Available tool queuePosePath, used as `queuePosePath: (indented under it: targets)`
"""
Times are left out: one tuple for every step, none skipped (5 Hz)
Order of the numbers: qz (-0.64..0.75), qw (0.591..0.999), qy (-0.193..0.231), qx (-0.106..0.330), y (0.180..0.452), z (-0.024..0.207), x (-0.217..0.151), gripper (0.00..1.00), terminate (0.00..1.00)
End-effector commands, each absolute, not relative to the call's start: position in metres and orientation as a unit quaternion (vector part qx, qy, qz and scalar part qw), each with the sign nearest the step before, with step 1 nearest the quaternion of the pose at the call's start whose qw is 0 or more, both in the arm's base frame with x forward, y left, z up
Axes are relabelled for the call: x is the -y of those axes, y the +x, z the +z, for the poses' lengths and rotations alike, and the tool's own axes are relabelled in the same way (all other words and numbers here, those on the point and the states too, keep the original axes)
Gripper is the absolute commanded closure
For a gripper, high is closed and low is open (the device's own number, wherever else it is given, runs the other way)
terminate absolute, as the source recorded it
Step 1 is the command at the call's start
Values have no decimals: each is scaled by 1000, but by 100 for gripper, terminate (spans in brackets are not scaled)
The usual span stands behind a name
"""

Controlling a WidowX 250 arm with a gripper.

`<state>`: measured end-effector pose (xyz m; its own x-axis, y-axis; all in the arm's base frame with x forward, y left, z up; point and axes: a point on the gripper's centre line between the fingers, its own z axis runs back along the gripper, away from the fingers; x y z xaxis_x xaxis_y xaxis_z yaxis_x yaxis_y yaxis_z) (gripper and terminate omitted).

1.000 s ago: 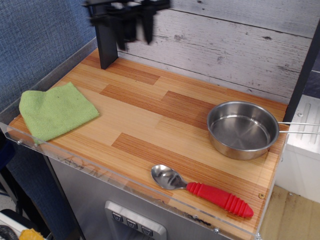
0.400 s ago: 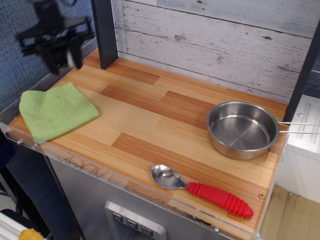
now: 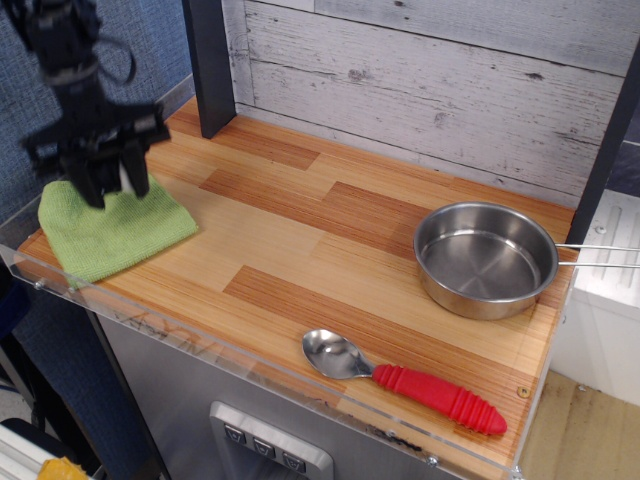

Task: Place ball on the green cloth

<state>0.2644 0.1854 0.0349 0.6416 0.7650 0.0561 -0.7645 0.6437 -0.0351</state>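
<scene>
Cloth first: the green cloth (image 3: 110,228) lies at the far left of the wooden counter (image 3: 330,250), light green, textured, roughly square and slightly rumpled, one corner close to the front left edge. Above its rear part hangs the black pincer (image 3: 112,180), motion-blurred. Between the dark fingers (image 3: 88,178) sits a pale whitish shape, which appears to be the ball (image 3: 126,176); the blur hides its band and end colours. The fingers seem closed on it, though that is not sharp enough to be certain.

A second ago the pincer was up at the back by the dark post (image 3: 208,62); under half a second ago it was left of that post, beyond the cloth's far edge. Now it is lower and nearer the front, directly over the cloth. The cloth, pan and spoon have not shifted.

The arm comes down from the upper left corner, fingers pointing at the cloth.

Further right, the steel pan (image 3: 486,258) rests near the right edge, and the red-handled spoon (image 3: 405,381) lies along the front edge
</scene>
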Motion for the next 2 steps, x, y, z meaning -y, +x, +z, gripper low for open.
queuePosePath:
  targets:
    - [423, 905, 26, 34, 238, 24, -195, 100, 0]
    - [435, 899, 34, 27, 241, 28, -196, 0, 0]
